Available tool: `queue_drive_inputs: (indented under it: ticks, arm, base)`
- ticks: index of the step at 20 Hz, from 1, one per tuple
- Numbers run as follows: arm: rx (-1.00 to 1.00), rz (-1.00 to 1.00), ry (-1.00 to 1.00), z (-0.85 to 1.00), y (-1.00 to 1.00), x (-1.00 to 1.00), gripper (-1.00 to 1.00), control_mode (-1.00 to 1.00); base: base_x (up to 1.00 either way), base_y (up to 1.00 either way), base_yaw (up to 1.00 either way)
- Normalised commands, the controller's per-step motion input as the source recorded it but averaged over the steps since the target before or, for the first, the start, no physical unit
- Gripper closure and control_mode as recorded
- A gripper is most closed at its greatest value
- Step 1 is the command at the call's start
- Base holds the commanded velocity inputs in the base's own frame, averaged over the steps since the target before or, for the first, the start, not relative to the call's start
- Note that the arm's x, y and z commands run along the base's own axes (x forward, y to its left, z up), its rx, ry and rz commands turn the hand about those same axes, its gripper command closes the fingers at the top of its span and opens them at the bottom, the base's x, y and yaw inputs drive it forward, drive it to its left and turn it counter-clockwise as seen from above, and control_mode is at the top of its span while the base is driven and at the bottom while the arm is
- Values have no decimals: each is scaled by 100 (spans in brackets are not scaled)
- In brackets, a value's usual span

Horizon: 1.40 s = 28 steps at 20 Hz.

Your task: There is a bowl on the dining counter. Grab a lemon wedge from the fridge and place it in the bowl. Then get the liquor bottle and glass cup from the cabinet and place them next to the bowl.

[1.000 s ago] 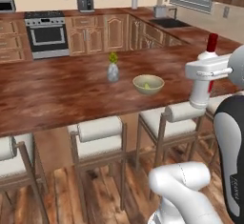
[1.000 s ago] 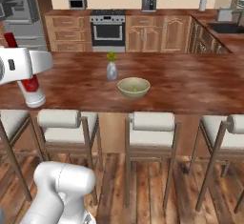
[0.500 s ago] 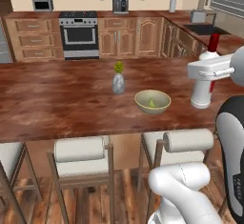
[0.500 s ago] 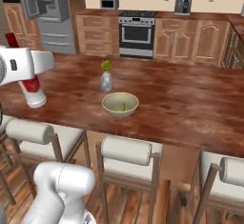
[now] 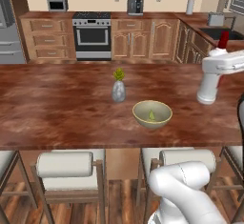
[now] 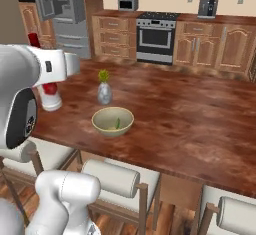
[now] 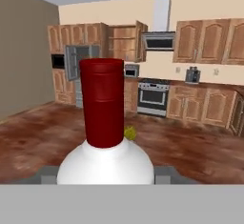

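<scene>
Pincer (image 5: pixel 209 82) of mine pinches the slim clear-white, red-capped liquor bottle (image 5: pixel 208 86), upright over the glossy reddish-brown wood-grain table (image 5: pixel 57 108). To its left I see the shallow olive-tan bowl (image 5: pixel 152 114) with the tiny yellow-green lemon wedge (image 5: pixel 151 116) inside, a small grey vase (image 5: pixel 118 90) beyond.

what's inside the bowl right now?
The bowl holds one small yellow-green lemon wedge near its middle. The near inner wall is hidden behind the rim, so anything lying there can't be seen.
</scene>
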Motion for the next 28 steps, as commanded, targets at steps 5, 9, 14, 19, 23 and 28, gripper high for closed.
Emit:
queue_drive_inputs:
  ticks: [5,9,14,19,23,28]
  arm:
    - [14,31,-1,-24,-100,42,100,-100]
    - [6,30,-6,-34,-80,42,100,-100]
    - [0,26,-5,-49,-59,45,100,-100]
    - [0,18,0,-63,-17,61,100,-100]
    - [-4,9,0,-65,0,50,100,-100]
    - [-9,2,0,-64,0,55,100,-100]
  base:
    - [0,0,0]
    - [0,0,0]
    - [0,0,0]
    - [0,0,0]
    - [0,0,0]
    - [0,0,0]
